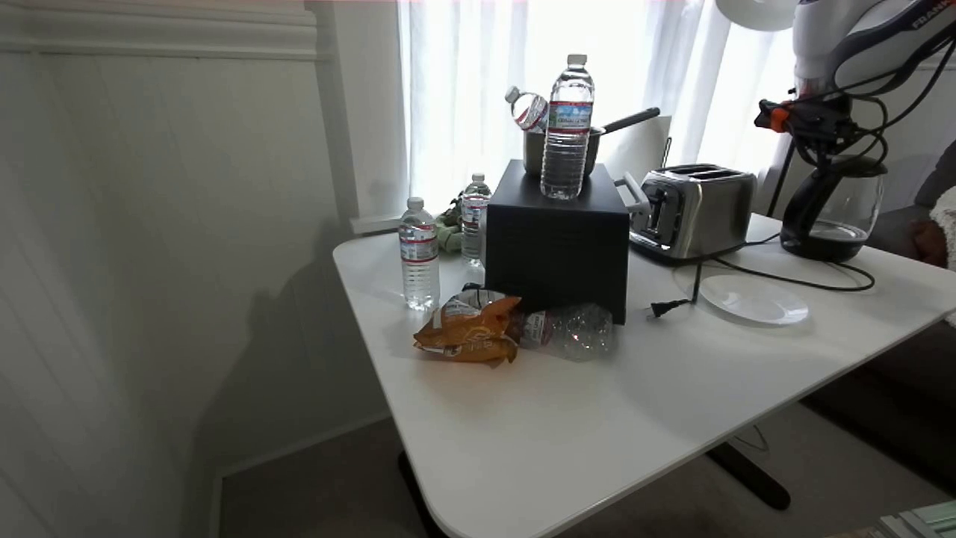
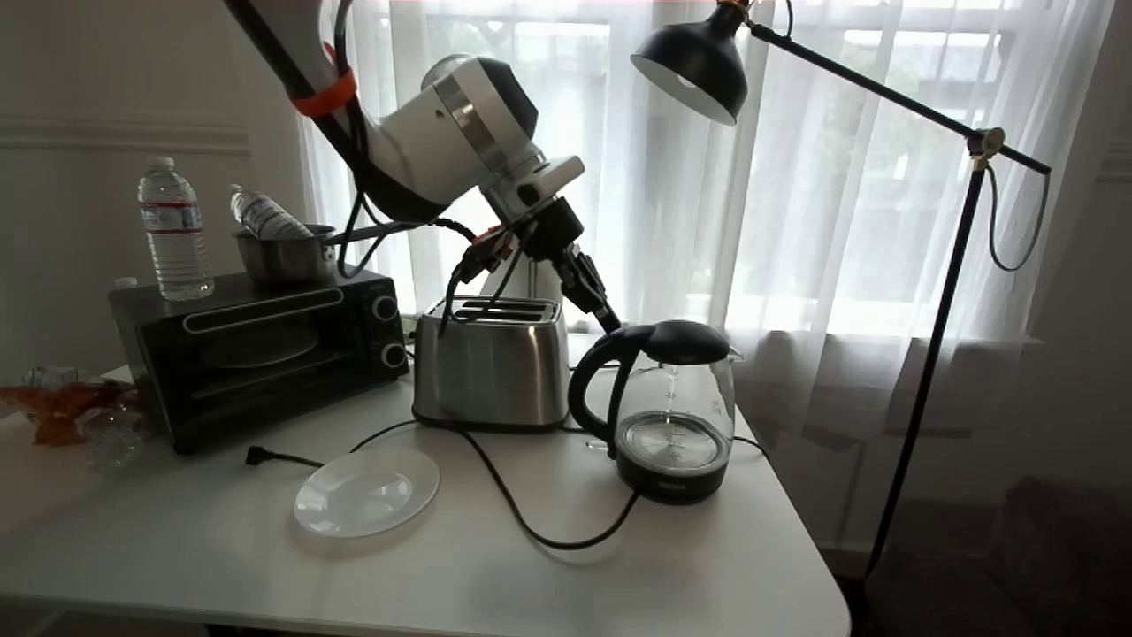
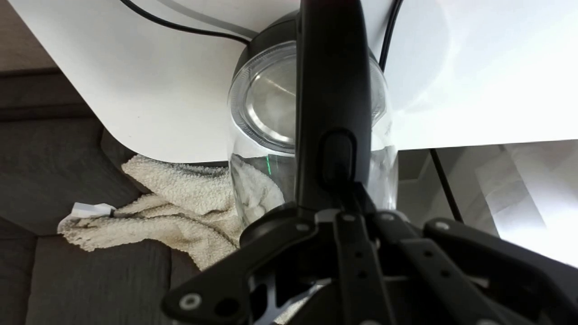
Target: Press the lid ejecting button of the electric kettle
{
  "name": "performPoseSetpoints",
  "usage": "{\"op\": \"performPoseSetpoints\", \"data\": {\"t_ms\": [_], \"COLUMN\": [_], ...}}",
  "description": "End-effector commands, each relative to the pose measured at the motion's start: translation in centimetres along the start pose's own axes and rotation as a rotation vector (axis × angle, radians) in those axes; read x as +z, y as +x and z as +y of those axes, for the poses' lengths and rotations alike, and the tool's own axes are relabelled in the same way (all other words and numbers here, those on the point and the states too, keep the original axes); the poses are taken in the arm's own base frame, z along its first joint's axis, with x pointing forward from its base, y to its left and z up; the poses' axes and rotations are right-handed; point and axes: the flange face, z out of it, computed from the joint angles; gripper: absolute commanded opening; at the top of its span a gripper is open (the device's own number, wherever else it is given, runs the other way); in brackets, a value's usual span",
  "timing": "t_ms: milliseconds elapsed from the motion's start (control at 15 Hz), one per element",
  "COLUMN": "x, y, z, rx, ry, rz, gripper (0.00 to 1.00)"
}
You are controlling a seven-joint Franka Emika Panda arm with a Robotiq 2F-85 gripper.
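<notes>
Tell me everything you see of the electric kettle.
The electric kettle is a jug of clear, glass-like material with a round black lid, a curved black handle and a black base. The lid looks closed; what the jug holds, if anything, is hard to tell. It stands upright on the white table, handle toward the toaster, and a black cord meets its base. An oval button shows on the handle, with the gripper at its edge; whether they touch is unclear.
</notes>
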Motion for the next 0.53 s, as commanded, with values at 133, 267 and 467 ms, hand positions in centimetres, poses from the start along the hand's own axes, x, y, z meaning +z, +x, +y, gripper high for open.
{"op": "performPoseSetpoints", "data": {"t_ms": [133,267,467], "x": [3.0,3.2,3.5], "y": [-2.0,-2.3,-3.0], "z": [1.0,1.3,1.7], "rx": [-0.024,-0.035,-0.058], "ry": [-0.044,-0.051,-0.056], "rz": [0.017,0.024,0.034], "gripper": [0.02,0.02,0.02]}}
